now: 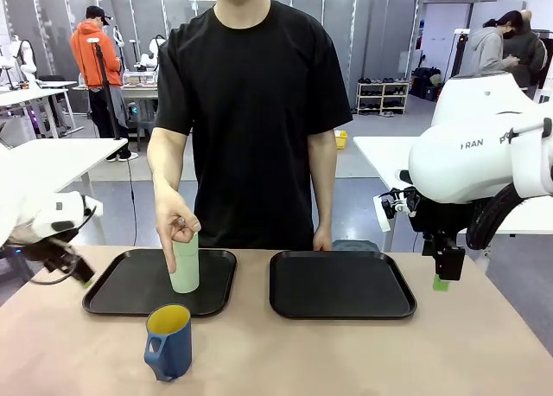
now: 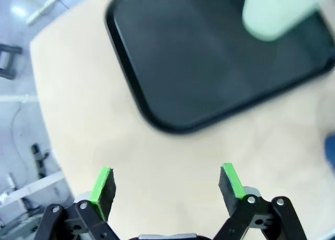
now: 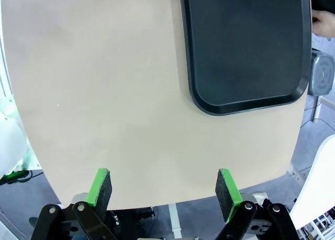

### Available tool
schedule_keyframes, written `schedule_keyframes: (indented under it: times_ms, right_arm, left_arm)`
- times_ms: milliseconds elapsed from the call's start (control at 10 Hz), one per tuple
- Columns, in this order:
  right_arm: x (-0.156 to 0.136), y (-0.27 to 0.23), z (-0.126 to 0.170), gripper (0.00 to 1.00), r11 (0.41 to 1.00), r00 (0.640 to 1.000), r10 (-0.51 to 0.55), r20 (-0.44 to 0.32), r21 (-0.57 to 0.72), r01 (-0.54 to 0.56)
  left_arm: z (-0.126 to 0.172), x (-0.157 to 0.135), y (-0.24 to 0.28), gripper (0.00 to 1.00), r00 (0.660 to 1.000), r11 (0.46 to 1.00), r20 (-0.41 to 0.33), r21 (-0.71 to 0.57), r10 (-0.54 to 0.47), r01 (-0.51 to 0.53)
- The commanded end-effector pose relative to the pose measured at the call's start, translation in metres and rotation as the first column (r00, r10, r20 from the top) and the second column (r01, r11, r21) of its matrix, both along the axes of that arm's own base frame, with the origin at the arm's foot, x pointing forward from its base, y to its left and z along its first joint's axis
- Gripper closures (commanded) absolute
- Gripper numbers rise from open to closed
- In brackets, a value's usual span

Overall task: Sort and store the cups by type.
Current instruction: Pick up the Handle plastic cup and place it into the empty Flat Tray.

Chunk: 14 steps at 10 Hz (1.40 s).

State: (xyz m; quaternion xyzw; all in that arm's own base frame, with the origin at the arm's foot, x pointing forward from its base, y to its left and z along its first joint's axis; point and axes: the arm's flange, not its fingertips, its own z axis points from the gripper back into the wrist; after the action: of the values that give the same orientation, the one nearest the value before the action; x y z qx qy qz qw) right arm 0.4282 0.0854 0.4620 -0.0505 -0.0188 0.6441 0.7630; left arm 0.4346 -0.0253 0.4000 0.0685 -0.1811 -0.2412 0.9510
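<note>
Well, my left gripper (image 2: 167, 183) hangs with its jaws spread wide and nothing between the green pads. It sits low over the table (image 1: 346, 353), just off the left side of the left tray (image 1: 112, 297). My right gripper (image 3: 165, 190) is likewise spread and empty, raised over the table's right edge just past the right tray (image 1: 341, 284), whose black floor lies bare.

The left tray holds the mint-green tumbler (image 1: 184, 262), standing upright toward the tray's right half. The person's hand (image 1: 175, 223) rests at its top, with the index finger pointing down along its side.

The dark blue mug (image 1: 169, 340) stands upright on the table just near of that tray's near rim, yellow inside showing and its handle turned to the near left.

From my left gripper the tumbler lies to the right and the mug to the right and nearer. Both are well apart from my right gripper, beyond the right tray.
</note>
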Motion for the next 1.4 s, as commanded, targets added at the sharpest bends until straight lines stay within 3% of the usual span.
schedule_keyframes:
  times_ms: [0,100,200,400,500,800,900,1200,1300]
  right_arm:
    - [0.0,0.0,0.002,0.0,1.0,1.0,-0.004,-0.004,-0.01,0.004]
    - [0.0,0.0,0.002,0.0,1.0,1.0,-0.004,-0.004,-0.01,0.004]
    - [0.0,0.0,0.002,0.0,1.0,1.0,-0.004,-0.004,-0.01,0.004]
    - [0.0,0.0,0.002,0.0,1.0,1.0,-0.004,-0.004,-0.01,0.004]
    - [0.0,0.0,0.002,0.0,1.0,1.0,-0.004,-0.004,-0.01,0.004]
    - [0.0,0.0,0.002,0.0,1.0,1.0,-0.004,-0.004,-0.01,0.004]
    - [0.0,0.0,0.002,0.0,1.0,1.0,-0.004,-0.004,-0.01,0.004]
    - [0.0,0.0,0.002,0.0,1.0,1.0,-0.004,-0.004,-0.01,0.004]
    - [0.0,0.0,0.002,0.0,1.0,1.0,-0.004,-0.004,-0.01,0.004]
  left_arm:
    - [0.02,-0.016,0.018,0.0,0.969,0.944,-0.01,0.225,-0.246,0.241]
    - [0.02,-0.02,0.021,0.0,0.936,0.886,-0.046,0.309,-0.348,0.345]
    - [0.018,-0.022,0.024,0.0,0.896,0.847,-0.036,0.313,-0.442,0.43]
    - [0.012,-0.031,0.022,0.0,0.766,0.71,-0.077,0.323,-0.639,0.625]
    - [0.011,-0.034,0.02,0.0,0.716,0.674,-0.093,0.27,-0.692,0.687]
    - [0.003,-0.04,0.02,0.0,0.615,0.615,-0.218,0.074,-0.758,0.785]
    - [0.0,-0.039,0.02,0.0,0.595,0.602,-0.227,0.042,-0.771,0.797]
    - [-0.004,-0.035,0.015,0.0,0.585,0.591,-0.244,0.058,-0.773,0.805]
    - [-0.006,-0.029,0.014,0.0,0.601,0.607,-0.223,0.052,-0.767,0.793]
